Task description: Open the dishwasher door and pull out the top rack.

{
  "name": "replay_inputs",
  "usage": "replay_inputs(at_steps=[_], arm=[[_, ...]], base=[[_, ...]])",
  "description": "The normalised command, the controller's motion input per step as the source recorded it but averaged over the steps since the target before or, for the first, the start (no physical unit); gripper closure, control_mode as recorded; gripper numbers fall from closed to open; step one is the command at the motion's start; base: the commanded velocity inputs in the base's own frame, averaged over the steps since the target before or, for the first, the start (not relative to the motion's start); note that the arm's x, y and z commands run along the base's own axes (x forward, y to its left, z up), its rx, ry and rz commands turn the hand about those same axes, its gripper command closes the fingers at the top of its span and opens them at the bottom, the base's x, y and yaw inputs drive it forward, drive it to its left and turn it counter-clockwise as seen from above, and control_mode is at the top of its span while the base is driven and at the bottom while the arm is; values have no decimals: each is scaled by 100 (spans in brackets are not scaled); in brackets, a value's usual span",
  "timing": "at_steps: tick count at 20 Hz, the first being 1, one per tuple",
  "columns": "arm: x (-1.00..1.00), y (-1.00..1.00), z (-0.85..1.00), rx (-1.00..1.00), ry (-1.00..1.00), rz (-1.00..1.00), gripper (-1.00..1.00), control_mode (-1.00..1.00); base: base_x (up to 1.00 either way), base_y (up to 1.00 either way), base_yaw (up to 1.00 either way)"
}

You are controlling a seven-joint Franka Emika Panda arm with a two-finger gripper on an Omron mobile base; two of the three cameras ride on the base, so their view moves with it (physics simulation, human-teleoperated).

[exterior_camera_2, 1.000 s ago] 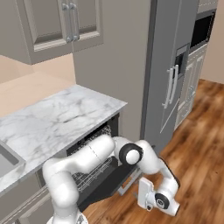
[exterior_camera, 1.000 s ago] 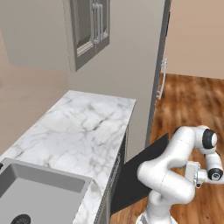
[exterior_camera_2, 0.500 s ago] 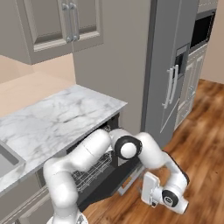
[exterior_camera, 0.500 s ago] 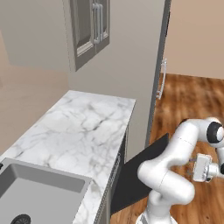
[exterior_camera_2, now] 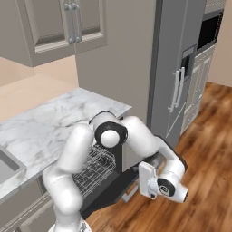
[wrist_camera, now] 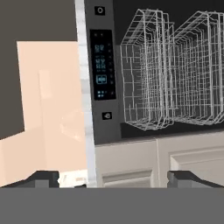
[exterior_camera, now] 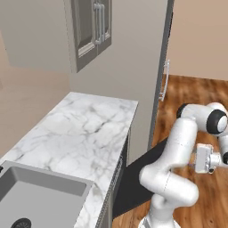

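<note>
The dishwasher door [exterior_camera_2: 107,194] is a dark panel swung down and out from under the marble counter; it also shows as a slanted black panel, the door [exterior_camera: 133,180]. In the hand view, which is rolled sideways, the top rack [wrist_camera: 144,70] is the wire basket nearest the lit control strip [wrist_camera: 102,74], and it sits inside the dark tub. A second wire basket [wrist_camera: 197,65] lies beside it. My gripper [wrist_camera: 113,178] is open and holds nothing, its fingertips [wrist_camera: 43,177] wide apart. The gripper [exterior_camera_2: 144,180] hangs over the door's outer edge, well short of the racks [exterior_camera_2: 97,164].
The marble counter [exterior_camera: 84,133] runs above the dishwasher, with a sink [exterior_camera: 35,200] at its near left end. A tall grey fridge [exterior_camera_2: 179,81] stands just right of the dishwasher. Beige cabinet fronts [wrist_camera: 175,157] flank the tub. Wood floor [exterior_camera_2: 208,149] lies open to the right.
The hand has lifted a little above the lowered door and the arm's elbow has swung upward. The door stays down, the racks have not moved, and the jaws stay wide.
</note>
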Motion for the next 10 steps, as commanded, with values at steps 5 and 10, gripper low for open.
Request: replay_inputs(at_steps=[5, 10], arm=[[0, 57, 68, -19, 0, -1, -100, -100], [0, 51, 41, -21, -3, 0, -100, -100]], base=[[0, 0, 0], [0, 0, 0]])
